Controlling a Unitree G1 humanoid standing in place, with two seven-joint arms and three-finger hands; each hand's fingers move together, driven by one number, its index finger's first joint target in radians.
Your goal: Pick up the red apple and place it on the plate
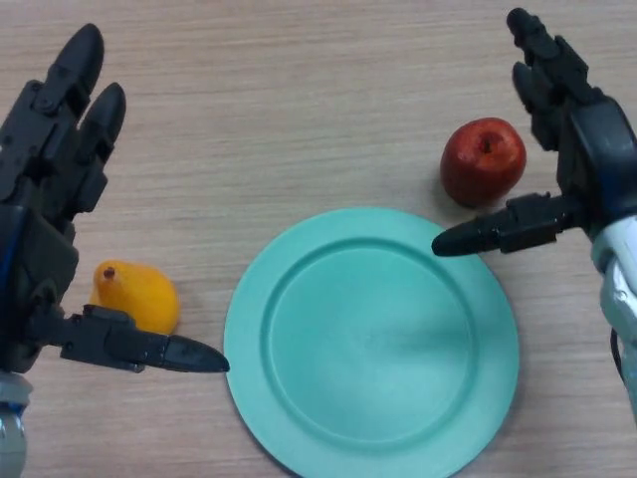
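Left hand (45, 219) over on the left edge, fingers straight and spread apart, pointing up the table, thumb sticking out sideways toward the plate. Not holding a thing. Tucked right behind that thumb, a yellow pear (137, 297) lying on the wooden table (299, 110), stem end up and to the left, partly hidden by the thumb. Can't tell whether thumb and pear actually touch.

Moving along to the middle: teal plate (370, 344), round, flat on the table, nothing on it, bottom rim cut off by the frame edge. Tip of the left thumb just beside its left rim.

Then up and to the right of the plate, the red apple (483, 160), sitting upright on the table with the stem dimple showing, close to the plate's upper right rim but not on it.

Finally the right hand (582, 149), also wide open, fingers stretched upward past the apple's right side, thumb reaching left just below the apple and over the plate's edge. Apple sits between thumb and fingers, but no grip on it.
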